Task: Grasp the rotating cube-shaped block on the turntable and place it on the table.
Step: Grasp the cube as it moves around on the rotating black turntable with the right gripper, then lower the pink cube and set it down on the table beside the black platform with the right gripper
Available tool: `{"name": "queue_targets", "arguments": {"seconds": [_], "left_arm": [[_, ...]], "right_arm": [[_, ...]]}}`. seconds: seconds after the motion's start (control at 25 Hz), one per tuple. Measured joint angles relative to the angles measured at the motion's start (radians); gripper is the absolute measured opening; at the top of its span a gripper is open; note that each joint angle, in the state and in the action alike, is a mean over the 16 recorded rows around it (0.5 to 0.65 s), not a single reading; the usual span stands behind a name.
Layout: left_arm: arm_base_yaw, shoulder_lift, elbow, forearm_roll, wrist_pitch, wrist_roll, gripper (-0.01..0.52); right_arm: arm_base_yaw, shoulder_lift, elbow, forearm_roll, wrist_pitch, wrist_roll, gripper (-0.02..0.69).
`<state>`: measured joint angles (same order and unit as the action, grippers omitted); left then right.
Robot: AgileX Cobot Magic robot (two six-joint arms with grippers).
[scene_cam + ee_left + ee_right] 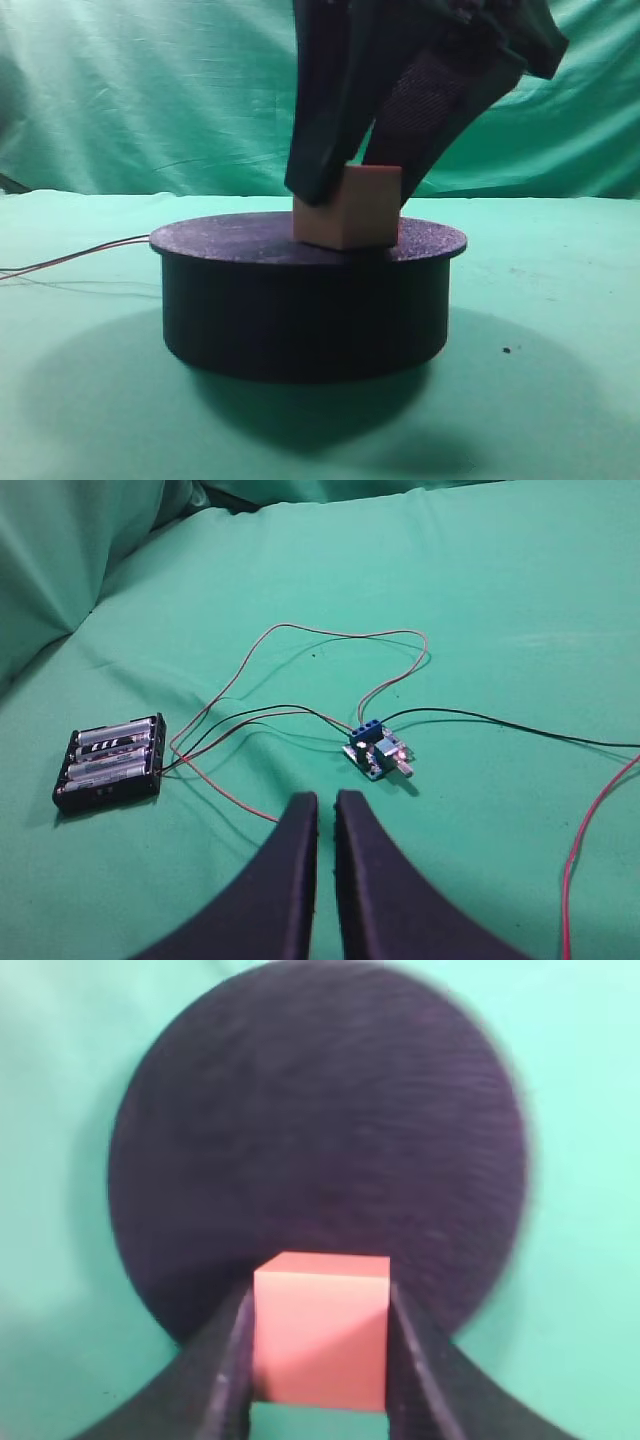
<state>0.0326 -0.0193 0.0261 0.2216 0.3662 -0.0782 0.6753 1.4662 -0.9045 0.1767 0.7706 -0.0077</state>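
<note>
Your right gripper [320, 1355] is clamped on the cube [320, 1330]: in the right wrist view its two dark fingers [228, 1370] press flat against the left and right faces of the pink block, with no gap on either side. In the high view you see the same gripper [352, 185] coming down from above, one finger overlapping the cube's [348, 207] upper left corner and the other behind its right edge. The cube's base sits at the level of the turntable [305, 300] top, a little right of the disc's middle; you cannot tell from these views whether it rests on the disc or is just clear of it. In the right wrist view the turntable [320, 1160] top is blurred. The turntable stands on the green worktop [80, 400], with thin red wires [70, 260] running off to the left. Your left gripper [326, 810] hangs well away from all this, its two fingers nearly touching with only a thin slit between them and nothing held. Beyond it on the worktop [520, 600] lie a small blue circuit board [377, 752] and, further left, a black battery holder [110, 762] with cells in it, joined by red and black wires [300, 635].
</note>
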Motion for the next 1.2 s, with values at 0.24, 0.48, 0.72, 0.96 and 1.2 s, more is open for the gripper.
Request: {"name": "queue_targets", "arguments": {"seconds": [0.24,0.48,0.72,0.96,1.2], "left_arm": [[0.0,0.0,0.0,0.0,0.0,0.0,0.0],[0.0,0.0,0.0,0.0,0.0,0.0,0.0],[0.0,0.0,0.0,0.0,0.0,0.0,0.0],[0.0,0.0,0.0,0.0,0.0,0.0,0.0],[0.0,0.0,0.0,0.0,0.0,0.0,0.0]], "right_arm": [[-0.104,-0.03,0.069,0.014,-0.02,-0.05,0.244],[-0.137,0.007,0.132,0.072,-0.092,-0.129,0.277],[-0.137,0.026,0.128,0.105,-0.105,-0.153,0.382],[-0.137,-0.069,0.084,0.045,-0.031,-0.091,0.366],[-0.138,-0.267,0.054,-0.033,0.078,-0.012,0.205]]}}
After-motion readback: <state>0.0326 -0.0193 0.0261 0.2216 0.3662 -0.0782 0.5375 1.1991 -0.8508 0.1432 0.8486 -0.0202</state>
